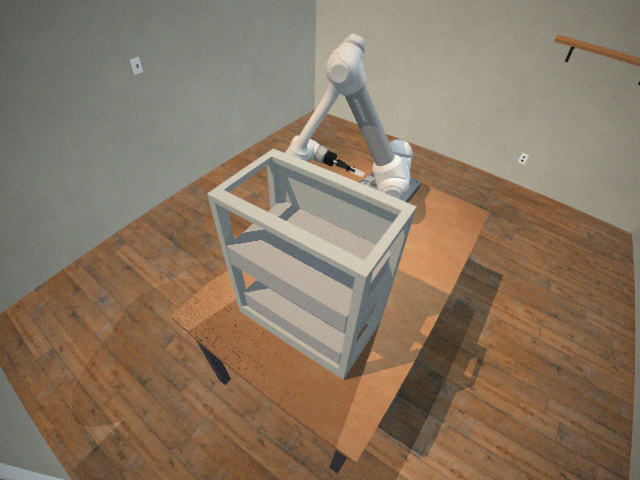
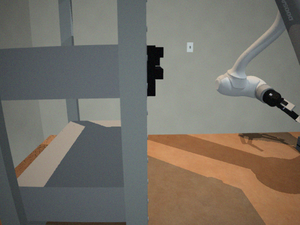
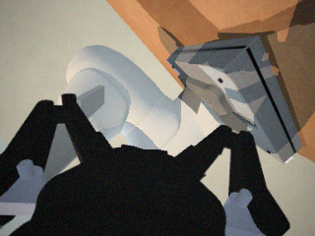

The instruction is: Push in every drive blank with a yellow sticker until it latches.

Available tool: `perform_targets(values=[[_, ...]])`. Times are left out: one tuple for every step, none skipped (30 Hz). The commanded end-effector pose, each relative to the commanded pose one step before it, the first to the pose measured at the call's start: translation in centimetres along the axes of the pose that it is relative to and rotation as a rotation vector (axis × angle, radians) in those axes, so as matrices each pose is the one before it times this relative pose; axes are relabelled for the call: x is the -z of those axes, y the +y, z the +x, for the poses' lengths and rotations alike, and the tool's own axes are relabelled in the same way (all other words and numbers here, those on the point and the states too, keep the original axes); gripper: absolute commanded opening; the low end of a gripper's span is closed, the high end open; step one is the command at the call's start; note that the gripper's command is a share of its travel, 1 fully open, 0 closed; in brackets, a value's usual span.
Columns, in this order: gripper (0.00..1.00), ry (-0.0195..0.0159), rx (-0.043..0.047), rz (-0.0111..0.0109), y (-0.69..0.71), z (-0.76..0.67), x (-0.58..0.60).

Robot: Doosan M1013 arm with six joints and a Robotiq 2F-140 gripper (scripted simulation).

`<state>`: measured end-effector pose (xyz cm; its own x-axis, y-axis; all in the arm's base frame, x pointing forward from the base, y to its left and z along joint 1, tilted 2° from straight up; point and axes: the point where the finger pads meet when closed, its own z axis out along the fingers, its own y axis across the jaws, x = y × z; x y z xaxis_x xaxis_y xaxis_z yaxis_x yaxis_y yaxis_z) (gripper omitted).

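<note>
Rack (image 1: 310,242): grey open frame, upright on the tan table (image 1: 449,222), centre of the top view. Shelves visible inside; in the exterior view it fills the left half (image 2: 131,121).
Drive blanks (image 2: 153,70): black blocks sticking out past the rack's face, upper centre of the exterior view, stepped — upper ones protrude further than the lowest. No sticker colour readable from this side; can't tell which are yellow-marked. Not visible in the top view.
Arm (image 1: 361,108): white, folded into an inverted V, upper centre of the top view, behind the rack. Base plate (image 1: 415,190) sits on the table's far end.
Gripper (image 2: 289,110): right edge of the exterior view, pointing down-right, away from the rack, well apart from the blanks. In the top view it sits just above the rack's far top rail (image 1: 345,165), not touching.
Claw state: released — fingers splayed wide in the wrist view, nothing between them.
Wrist view: looks back at the arm's own white link (image 3: 123,98) and a grey wedge-shaped body, upper right (image 3: 256,88); can't tell what that is.
Wall: outlet plate (image 2: 190,47) upper centre of the exterior view; wooden handrail (image 1: 594,50) upper right of the top view.
</note>
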<state>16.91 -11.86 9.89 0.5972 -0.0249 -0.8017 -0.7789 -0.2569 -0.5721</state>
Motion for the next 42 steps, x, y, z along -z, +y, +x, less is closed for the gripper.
perform_targets(values=[[1.0, 0.01594, -0.0148, 0.00701, -0.737, 0.502, -0.245], [1.0, 0.00744, -0.00707, 0.00356, -0.347, 0.227, -0.119], [1.0, 0.0, 0.0, 0.0, 0.0, 0.0, 0.0], [1.0, 0.0, 0.0, 0.0, 0.0, 0.0, 0.0], [1.0, 0.00778, -0.00745, 0.00385, -0.367, 0.234, -0.127], [1.0, 0.00811, -0.00784, 0.00415, -0.387, 0.241, -0.135], [1.0, 0.00844, -0.00822, 0.00447, -0.407, 0.247, -0.144], [1.0, 0.00875, -0.00861, 0.0048, -0.428, 0.251, -0.152], [1.0, 0.00906, -0.00901, 0.00516, -0.449, 0.255, -0.162], [1.0, 0.00935, -0.0094, 0.00552, -0.469, 0.258, -0.171], [1.0, 0.00962, -0.00979, 0.00591, -0.49, 0.26, -0.181], [1.0, 0.00988, -0.01019, 0.00631, -0.511, 0.26, -0.191], [1.0, 0.01011, -0.01059, 0.00673, -0.532, 0.26, -0.201], [1.0, 0.01033, -0.01099, 0.00716, -0.553, 0.258, -0.211], [1.0, 0.01053, -0.01139, 0.00762, -0.573, 0.254, -0.222], [1.0, 0.0107, -0.01179, 0.00808, -0.593, 0.25, -0.232], [1.0, 0.01085, -0.01219, 0.00857, -0.613, 0.244, -0.243], [1.0, 0.01097, -0.01259, 0.00906, -0.632, 0.236, -0.254], [1.0, 0.01106, -0.01299, 0.00958, -0.65, 0.227, -0.265], [1.0, 0.0, 0.0, 0.0, 0.0, 0.0, 0.0], [1.0, 0.0, 0.0, 0.0, 0.0, 0.0, 0.0], [1.0, 0.01112, -0.0134, 0.0101, -0.668, 0.217, -0.277], [1.0, 0.01115, -0.0138, 0.01064, -0.686, 0.205, -0.288], [1.0, 0.01115, -0.0142, 0.01118, -0.702, 0.191, -0.299], [1.0, 0.01111, -0.01461, 0.01174, -0.717, 0.176, -0.31], [1.0, 0.01104, -0.01501, 0.0123, -0.732, 0.159, -0.321], [1.0, 0.01093, -0.01542, 0.01287, -0.745, 0.141, -0.332], [1.0, 0.01078, -0.01582, 0.01344, -0.757, 0.121, -0.343], [1.0, 0.01059, -0.01623, 0.01401, -0.767, 0.1, -0.353], [1.0, 0.01037, -0.01664, 0.01458, -0.776, 0.078, -0.364], [1.0, 0.0101, -0.01705, 0.01515, -0.784, 0.055, -0.373], [1.0, 0.0098, -0.01746, 0.01572, -0.789, 0.03, -0.383], [1.0, 0.00945, -0.01787, 0.01627, -0.793, 0.004, -0.392], [1.0, 0.00907, -0.01828, 0.01682, -0.795, -0.023, -0.401], [1.0, 0.00864, -0.0187, 0.01735, -0.795, -0.05, -0.409], [1.0, 0.00818, -0.01912, 0.01787, -0.794, -0.079, -0.416], [1.0, 0.0, 0.0, 0.0, 0.0, 0.0, 0.0], [1.0, 0.0, 0.0, 0.0, 0.0, 0.0, 0.0], [1.0, 0.00768, -0.01954, 0.01836, -0.79, -0.108, -0.423], [1.0, 0.00714, -0.01996, 0.01884, -0.784, -0.137, -0.429], [1.0, 0.00656, -0.02038, 0.01929, -0.776, -0.166, -0.434], [1.0, 0.00595, -0.02081, 0.01971, -0.766, -0.196, -0.438]])
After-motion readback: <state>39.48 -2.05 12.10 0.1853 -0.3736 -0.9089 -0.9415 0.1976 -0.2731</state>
